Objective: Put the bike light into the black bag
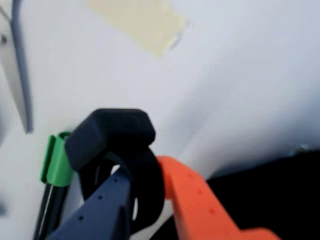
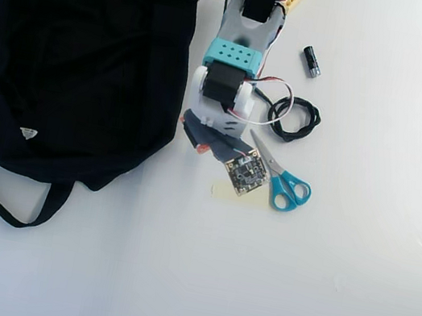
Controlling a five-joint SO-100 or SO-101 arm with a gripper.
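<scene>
In the wrist view the bike light (image 1: 112, 132), a chunky black block with a ring strap, sits between my dark blue finger (image 1: 107, 202) and orange finger (image 1: 192, 192). My gripper (image 1: 144, 170) is shut on its strap loop and holds it over the white table. The black bag (image 1: 270, 195) fills the lower right corner of that view. In the overhead view the large black bag (image 2: 73, 60) lies at the left, with a long strap and a white triangular label. My gripper (image 2: 198, 138) is just beside the bag's right edge; the bike light is hidden there.
Blue-handled scissors (image 2: 281, 179), a coiled black cable (image 2: 295, 120) and a small black cylinder (image 2: 311, 61) lie right of the arm. A green-capped marker (image 1: 56, 165) lies beside the bike light. A piece of tape (image 1: 140, 20) is stuck to the table beyond it.
</scene>
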